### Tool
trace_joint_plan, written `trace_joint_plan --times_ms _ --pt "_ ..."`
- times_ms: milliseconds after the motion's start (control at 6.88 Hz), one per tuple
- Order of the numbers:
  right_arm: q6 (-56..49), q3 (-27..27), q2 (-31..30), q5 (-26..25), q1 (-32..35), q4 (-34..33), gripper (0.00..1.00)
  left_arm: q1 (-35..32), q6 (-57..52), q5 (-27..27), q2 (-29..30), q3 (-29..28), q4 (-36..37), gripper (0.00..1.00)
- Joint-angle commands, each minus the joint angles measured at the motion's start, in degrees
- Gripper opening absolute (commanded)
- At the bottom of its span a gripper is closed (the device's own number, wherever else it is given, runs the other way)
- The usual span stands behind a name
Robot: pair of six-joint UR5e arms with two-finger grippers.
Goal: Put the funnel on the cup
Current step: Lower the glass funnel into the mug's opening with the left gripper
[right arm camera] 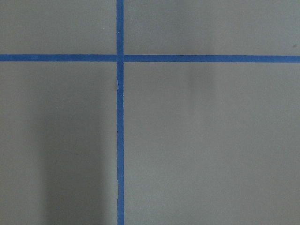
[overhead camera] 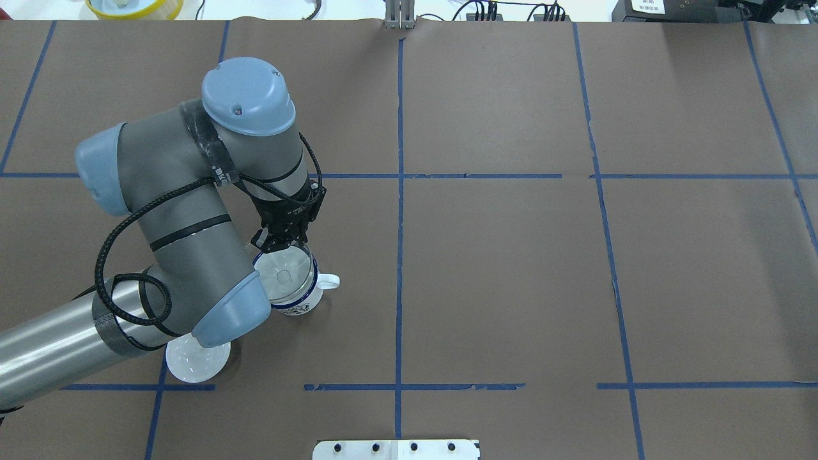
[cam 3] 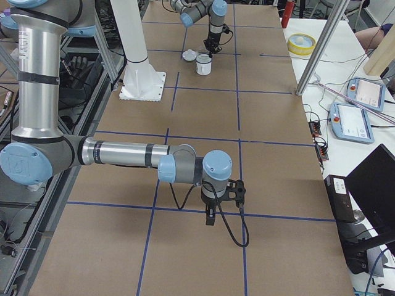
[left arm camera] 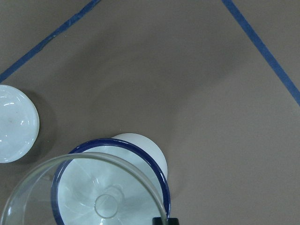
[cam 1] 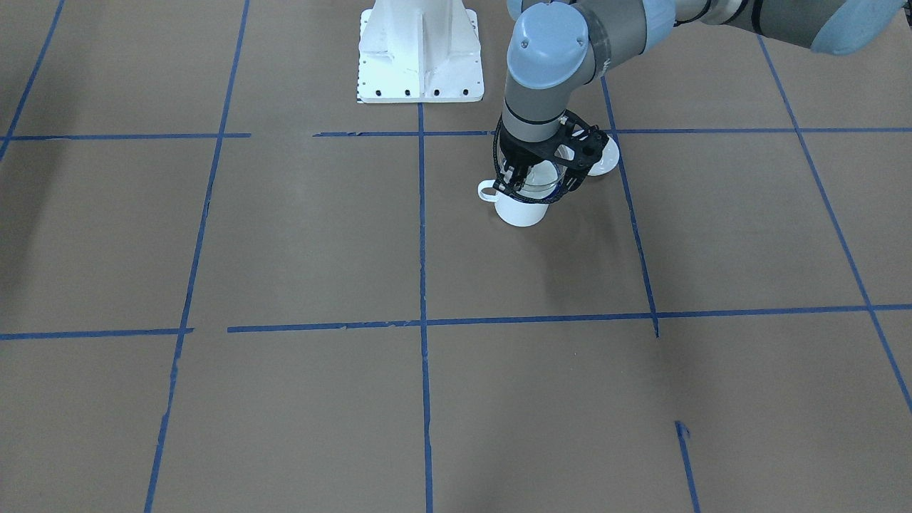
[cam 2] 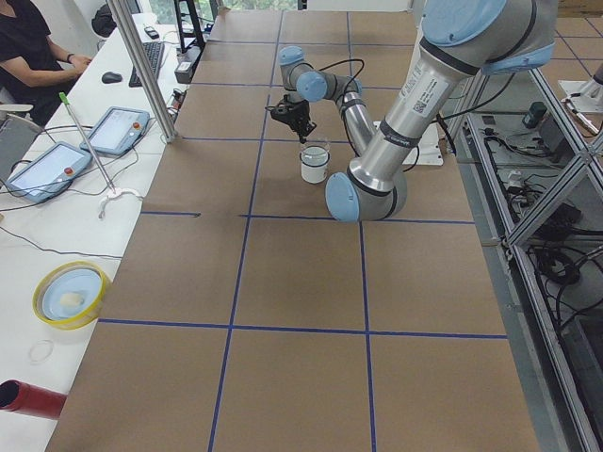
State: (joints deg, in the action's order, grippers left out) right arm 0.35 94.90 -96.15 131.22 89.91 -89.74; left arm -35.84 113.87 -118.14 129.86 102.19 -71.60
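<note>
The white cup [overhead camera: 298, 308] with a dark blue rim stands on the table, its handle [overhead camera: 329, 281] pointing toward the middle. My left gripper [overhead camera: 279, 248] is shut on the rim of the clear funnel [overhead camera: 284, 275] and holds it over the cup's mouth, spout down inside the rim. In the left wrist view the funnel's rim [left arm camera: 84, 161] overlaps the cup's blue rim [left arm camera: 161, 176], and one fingertip [left arm camera: 166, 220] shows on the funnel's edge. In the front view the gripper [cam 1: 514, 184] is right above the cup [cam 1: 522, 212]. My right gripper [cam 3: 210, 217] hangs over bare table far from the cup; it is open.
A round white lid [overhead camera: 195, 361] lies on the table close to the cup, on the robot's side, partly under my left arm's elbow; it also shows in the left wrist view [left arm camera: 14, 124]. The white robot base [cam 1: 420, 53] stands behind. Blue tape lines cross the brown table.
</note>
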Motion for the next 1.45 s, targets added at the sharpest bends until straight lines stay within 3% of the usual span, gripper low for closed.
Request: trace_joint_plan --times_ms 0,1309 --pt "0.0 0.0 0.0 0.0 0.0 0.0 1.00 0.6 -0.7 0.0 0.0 -1.0 -0.9 0.00" --pt "0.0 0.0 0.0 0.0 0.0 0.0 1.00 1.4 -1.0 0.2 -1.0 -1.2 -2.8 0.00"
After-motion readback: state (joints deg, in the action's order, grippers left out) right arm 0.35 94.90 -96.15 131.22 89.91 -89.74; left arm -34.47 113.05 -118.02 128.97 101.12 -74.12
